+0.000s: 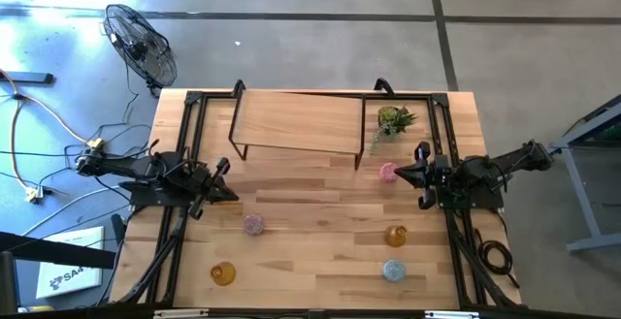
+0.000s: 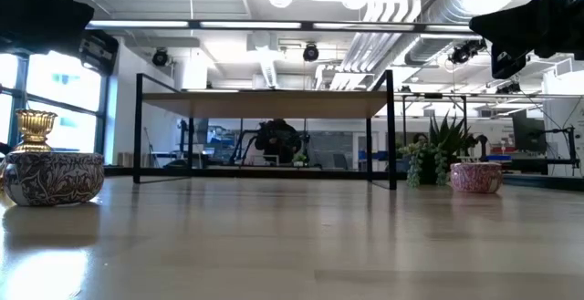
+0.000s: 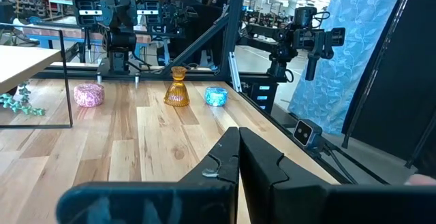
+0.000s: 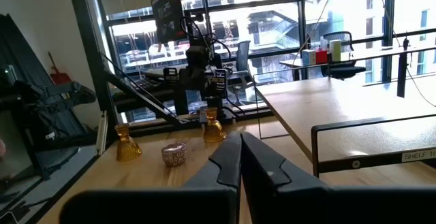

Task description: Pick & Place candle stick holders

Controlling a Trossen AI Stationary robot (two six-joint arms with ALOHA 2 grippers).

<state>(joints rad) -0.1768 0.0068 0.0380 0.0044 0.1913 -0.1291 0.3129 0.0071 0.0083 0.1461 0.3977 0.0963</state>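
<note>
Looking down on a wooden surface (image 1: 320, 212) with a dark arm at each side. Hovering at the left side with the left fingers (image 1: 225, 193) pressed tightly together, gripping nothing. Hovering at the right side with the right fingers (image 1: 408, 173) likewise pressed together and empty, pointing back toward the left fingers.

Finding five candle stick holders from above:
- Sitting just beyond the right fingertips, close but apart: a pink holder (image 1: 387, 172).
- Standing nearer the front edge than the right fingers: an amber holder (image 1: 395, 236).
- Resting farther toward the front edge again: a light blue holder (image 1: 393, 271).
- Lying a little ahead of the left fingertips and toward the front edge: a second pink holder (image 1: 253, 224).
- Standing much nearer the front edge than the left fingertips, near the front left corner: a second amber holder (image 1: 223, 273).

Catching, past the right fingers in the right wrist view, a third amber holder (image 4: 213, 129) close to the left arm's base.

Standing at the back, beyond both sets of fingers: a low wooden shelf (image 1: 296, 125) on black legs, with a spiky green potted plant (image 1: 395, 120) beside its right end.
</note>
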